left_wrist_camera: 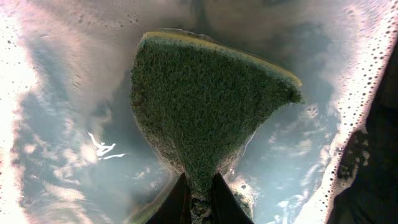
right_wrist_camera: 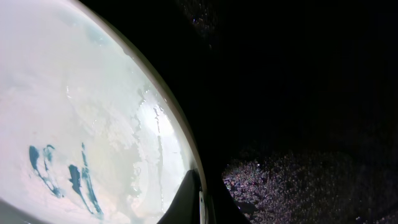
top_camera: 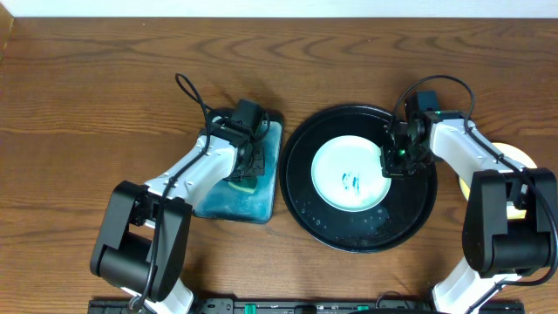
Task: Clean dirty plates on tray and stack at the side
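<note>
A pale mint-white plate (top_camera: 349, 174) with teal scribble marks (right_wrist_camera: 62, 177) lies in the round black tray (top_camera: 301, 166). My right gripper (top_camera: 392, 164) is shut on that plate's right rim (right_wrist_camera: 180, 134), one finger (right_wrist_camera: 186, 199) resting on top of the wet plate. Over at the left, my left gripper (top_camera: 247, 170) is down in the basin of blue water (top_camera: 222, 205), shut on a green-and-yellow sponge (left_wrist_camera: 205, 106) that fans out ahead of the fingertips (left_wrist_camera: 200, 202). A yellow plate (top_camera: 516, 155) lies on the wood at the far right, mostly hidden behind the right arm.
Foam and droplets dot part of the tray floor (right_wrist_camera: 298, 186). White suds ring the basin water (left_wrist_camera: 367, 81). Bare wood tabletop (top_camera: 87, 96) stretches to the left and along the back.
</note>
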You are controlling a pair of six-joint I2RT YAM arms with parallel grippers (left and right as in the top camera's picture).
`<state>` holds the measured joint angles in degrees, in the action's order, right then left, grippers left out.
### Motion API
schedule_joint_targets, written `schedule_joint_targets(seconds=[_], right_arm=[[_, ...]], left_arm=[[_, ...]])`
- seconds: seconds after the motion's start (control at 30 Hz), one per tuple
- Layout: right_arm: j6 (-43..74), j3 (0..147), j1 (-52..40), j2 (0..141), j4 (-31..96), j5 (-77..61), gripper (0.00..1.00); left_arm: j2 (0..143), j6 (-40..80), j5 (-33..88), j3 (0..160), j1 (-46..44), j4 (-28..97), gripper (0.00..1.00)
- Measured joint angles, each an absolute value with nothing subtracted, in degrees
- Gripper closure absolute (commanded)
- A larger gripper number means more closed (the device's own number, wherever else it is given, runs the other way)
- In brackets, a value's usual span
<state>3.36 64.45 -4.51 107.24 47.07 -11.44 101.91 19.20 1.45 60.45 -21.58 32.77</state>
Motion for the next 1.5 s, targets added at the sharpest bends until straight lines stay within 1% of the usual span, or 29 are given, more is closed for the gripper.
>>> schedule_joint_targets(seconds=[0.3, 0.47, 0.57, 0.8, 0.93, 1.1, 1.5], right_arm=[[3.36, 64.45, -4.51, 107.24, 47.07, -11.35, 0.99], [3.36, 64.45, -4.51, 107.24, 47.07, -11.35, 0.99], [3.36, 64.45, -4.51, 107.24, 47.07, -11.33, 0.99], [3.36, 64.45, -4.51, 107.24, 47.07, -11.33, 0.99], [3.36, 64.45, -4.51, 107.24, 47.07, -11.33, 0.99], [3.36, 64.45, -4.51, 107.24, 47.07, -11.33, 0.99], [3.36, 64.45, -4.51, 107.22, 47.09, -11.31, 0.99]], left_arm=[[100.12, 18.57, 3.95, 60.38, -20.36, 32.62, 0.92], [95.59, 16.16, 10.55, 60.34, -16.27, 30.37, 0.92], [92.99, 14.09, 16.45, 60.34, -12.16, 29.39, 0.93], [92.79, 10.04, 27.0, 60.34, -5.82, 29.3, 0.93], [92.79, 8.82, 31.03, 60.34, -3.38, 29.21, 0.93], [91.64, 6.55, 32.42, 60.34, -3.2, 29.26, 0.93], [75.44, 5.43, 32.42, 60.29, -3.2, 27.57, 0.93]])
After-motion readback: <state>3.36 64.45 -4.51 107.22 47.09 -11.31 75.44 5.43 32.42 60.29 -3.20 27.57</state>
